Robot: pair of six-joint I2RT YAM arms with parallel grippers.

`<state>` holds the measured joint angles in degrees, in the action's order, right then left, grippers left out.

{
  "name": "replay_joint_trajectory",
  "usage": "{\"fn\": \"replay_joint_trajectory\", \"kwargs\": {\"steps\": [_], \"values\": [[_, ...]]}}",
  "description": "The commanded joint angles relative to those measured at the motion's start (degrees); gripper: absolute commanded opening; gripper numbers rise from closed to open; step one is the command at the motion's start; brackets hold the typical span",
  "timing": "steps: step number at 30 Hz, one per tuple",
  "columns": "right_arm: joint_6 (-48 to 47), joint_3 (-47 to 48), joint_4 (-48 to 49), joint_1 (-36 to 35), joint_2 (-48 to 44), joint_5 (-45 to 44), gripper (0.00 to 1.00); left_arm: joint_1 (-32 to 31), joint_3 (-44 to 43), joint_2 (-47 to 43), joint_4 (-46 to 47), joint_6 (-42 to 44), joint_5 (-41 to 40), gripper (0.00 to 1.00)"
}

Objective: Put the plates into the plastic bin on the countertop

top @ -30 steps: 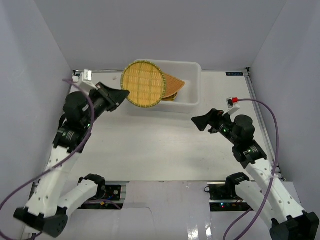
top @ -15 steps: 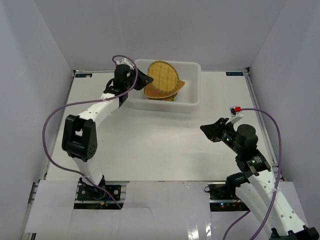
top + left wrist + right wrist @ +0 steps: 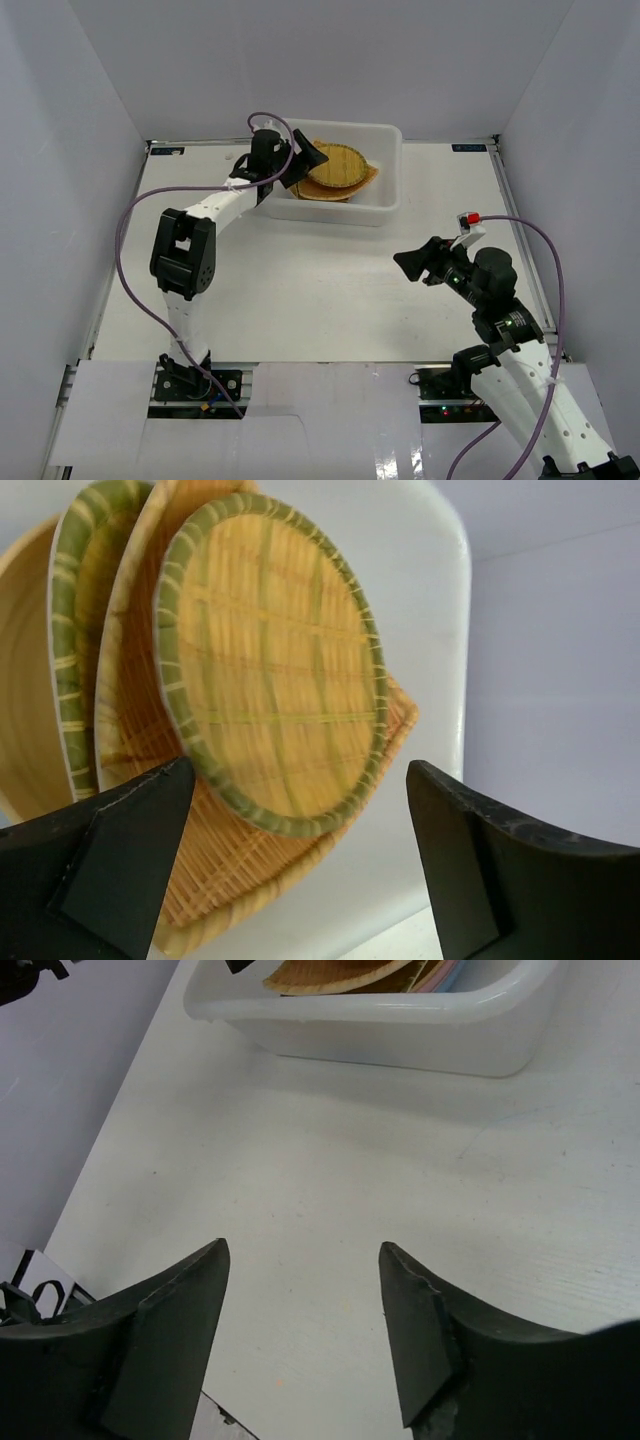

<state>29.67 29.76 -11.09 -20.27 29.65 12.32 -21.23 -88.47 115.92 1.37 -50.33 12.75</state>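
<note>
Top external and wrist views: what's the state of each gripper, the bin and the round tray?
White translucent plastic bin: upright on the white countertop, holding woven trays.
Round woven bamboo tray: in the bin, topmost, not gripped.
Left gripper: open, empty, over the bin.
Right gripper: open, empty, above the countertop.

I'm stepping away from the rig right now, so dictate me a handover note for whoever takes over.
Left gripper: open, empty, above the plastic bin, at its left end.
Right gripper: open, empty, over the countertop.
Round woven tray: lying on top of the other plates inside the bin.
Done: every plate in view is binned.
Left: likely only backing the left gripper away.
</note>
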Motion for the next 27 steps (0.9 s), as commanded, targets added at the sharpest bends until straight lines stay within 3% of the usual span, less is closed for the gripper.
{"fn": "replay_joint_trajectory", "kwargs": {"steps": [1,5,9,11,15,22,27], "values": [[-1.02,3.46,0.28,-0.12,0.06,0.08,0.7,-0.47,-5.05,-8.42,-3.02,5.14,-2.47,0.98],[-1.37,5.39,-0.51,-0.12,0.23,-0.97,0.81,-0.39,-5.05,-14.65,-4.79,10.59,0.16,0.98],[-2.77,9.42,-1.56,-0.12,0.5,-1.94,0.98,-1.35,-0.32,-27.01,-6.55,15.68,5.43,0.98],[-4.08,11.54,-2.44,-0.12,0.76,-3.08,0.9,-1.7,6.5,-32.66,-6.99,17.36,7.72,0.98],[-8.21,16.9,-7.17,-0.12,-0.2,-10.54,0.9,-1.97,17.96,-51.17,-11.2,22.35,8.86,0.98],[-13.94,21.48,-9.3,-0.12,-6.78,-34.08,0.9,-1.79,30.54,-76.76,-22.1,26.68,6.32,0.98],[-13.24,16.83,-6.49,-0.12,-8.73,-33.15,0.9,-1.79,36.52,-85.86,-24.65,27.56,0.63,0.98]]}}
